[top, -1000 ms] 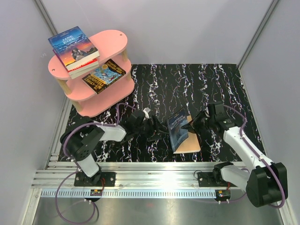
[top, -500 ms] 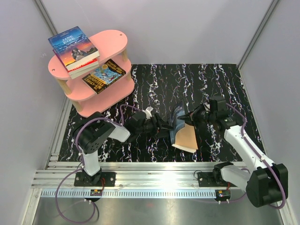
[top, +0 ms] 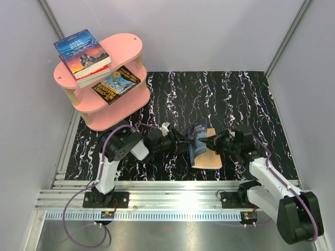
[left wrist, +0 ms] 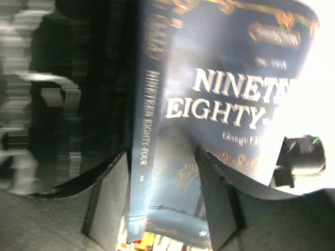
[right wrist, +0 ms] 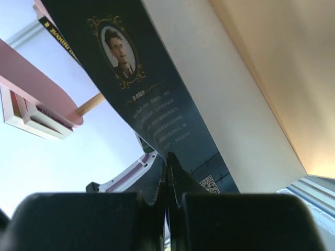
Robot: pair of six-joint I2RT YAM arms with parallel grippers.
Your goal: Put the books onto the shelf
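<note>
Both arms are bolted to a ribbed aluminium rail (top: 172,201) at the near edge and reach inward to meet at one item, the dark blue paperback titled "Nineteen Eighty-Four" (left wrist: 230,104). It sits near the front centre of the table, its front cover lifted, with its spine toward the left arm and its pale page block splayed toward the right arm. The left gripper (top: 184,142) straddles the spine edge, one finger on each side and the jaws about half open. Whether the pads press the book yet cannot be determined. This approach suits a grip across the book's thickness, which is needed to lift it. The right gripper (right wrist: 166,159) is fully closed, with its tips at the lower edge of the raised dark cover. It appears to pinch the thin front cover and hold it raised off the page block. The black work surface with white marble veining (top: 220,94) extends behind the book. At its far left corner stands the pink three-tier shelf with oval boards and pale wooden posts (top: 131,47), well apart from the handled book. The top board carries the blue "Jane Eyre" paperback (top: 81,52) stacked on at least one more volume, and the middle board holds the blue-yellow illustrated paperback (top: 116,83). Plain pale grey walls (top: 209,31) enclose the cell.
</note>
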